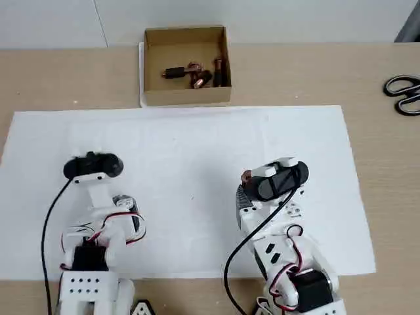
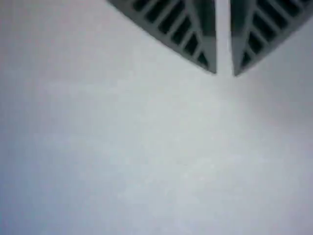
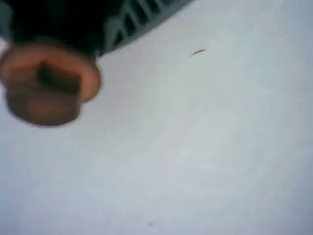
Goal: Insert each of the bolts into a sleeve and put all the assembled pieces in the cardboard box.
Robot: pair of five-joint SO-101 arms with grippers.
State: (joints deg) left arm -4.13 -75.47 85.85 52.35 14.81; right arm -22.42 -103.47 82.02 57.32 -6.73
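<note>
Right gripper point(image 1: 249, 185) is being held over the white paper sheet point(image 1: 197, 144), with a copper bolt point(image 3: 46, 85) being pinched in its jaws, hex head toward the wrist camera. Whether a sleeve is on it cannot be told. Left gripper point(image 2: 225, 72) is being held close above the sheet, fingers pressed almost together. Three assembled pieces point(image 1: 197, 73) are being held in the cardboard box point(image 1: 152, 65), just beyond the sheet's far edge. Scissors point(image 1: 403, 93) are being left on the table, well apart.

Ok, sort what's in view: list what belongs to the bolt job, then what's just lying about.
Job:
cardboard box
assembled pieces inside it
copper-headed bolt in the right gripper

Lying about:
scissors, off to one side
white sheet
</note>
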